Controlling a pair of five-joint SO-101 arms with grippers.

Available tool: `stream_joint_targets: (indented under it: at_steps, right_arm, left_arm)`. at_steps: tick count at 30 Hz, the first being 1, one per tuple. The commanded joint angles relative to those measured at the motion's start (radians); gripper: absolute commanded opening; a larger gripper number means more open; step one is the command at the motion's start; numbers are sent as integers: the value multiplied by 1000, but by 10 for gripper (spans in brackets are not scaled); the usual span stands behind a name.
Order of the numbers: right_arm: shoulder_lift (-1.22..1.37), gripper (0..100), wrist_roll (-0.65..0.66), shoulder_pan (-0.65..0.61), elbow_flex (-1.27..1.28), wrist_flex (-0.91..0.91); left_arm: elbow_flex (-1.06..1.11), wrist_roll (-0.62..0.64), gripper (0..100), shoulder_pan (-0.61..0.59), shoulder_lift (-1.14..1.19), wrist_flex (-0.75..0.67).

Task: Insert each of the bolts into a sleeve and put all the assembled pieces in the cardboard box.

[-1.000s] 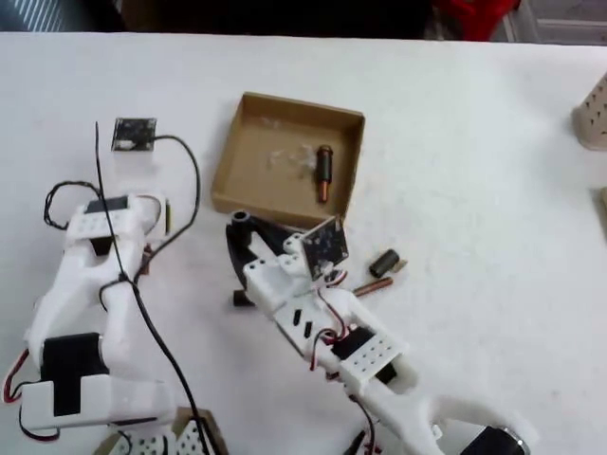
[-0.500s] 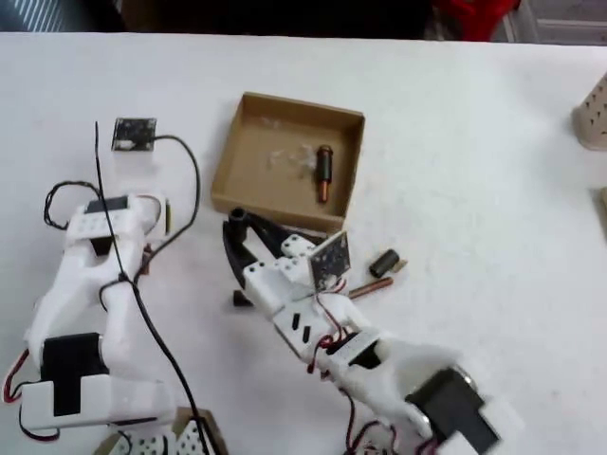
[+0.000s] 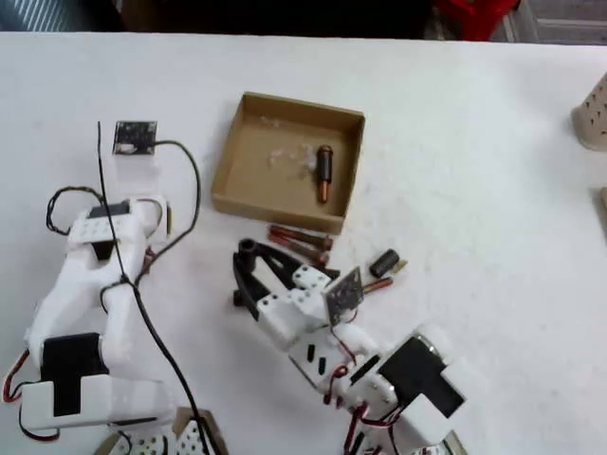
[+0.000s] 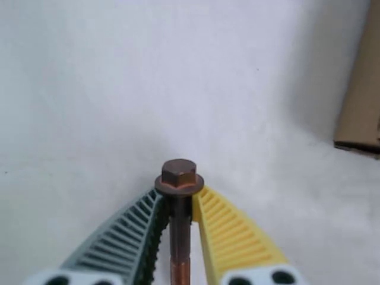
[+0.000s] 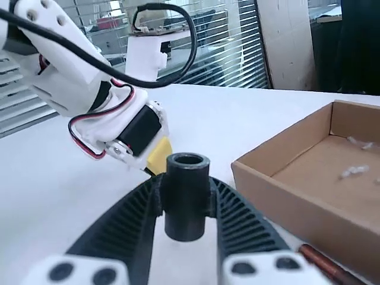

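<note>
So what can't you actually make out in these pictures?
Left wrist view: the held bolt has its shank cut off by the frame edge.
High view: the loose bolt has one end hidden behind the right arm.
Right wrist view: the sleeve has a bore too dark to see into.

1 assembled piece (image 3: 323,172) is laid in the cardboard box (image 3: 275,210), by its right wall. 2 bolts (image 3: 300,238) are laid just before the box. A sleeve (image 3: 383,262) and 1 bolt (image 3: 377,283) are placed right of them.
</note>
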Motion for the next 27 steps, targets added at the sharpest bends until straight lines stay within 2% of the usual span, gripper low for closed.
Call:
stream_joint_targets:
  at_steps: [1, 13, 21, 27]
  right_arm:
    - [-5, 16, 3, -7, 46, -45]
    - [2, 16, 3, -19, 64, 1]
    - [2, 16, 3, -18, 64, 4]
    - [4, 16, 3, -18, 64, 4]
  left_arm:
    - [-9, -5, 23, 15, -59, -34]
    - [-9, -5, 23, 82, -68, -48]
    - [74, -5, 23, 85, -73, -275]
    - [256, -5, 24, 101, -222, -488]
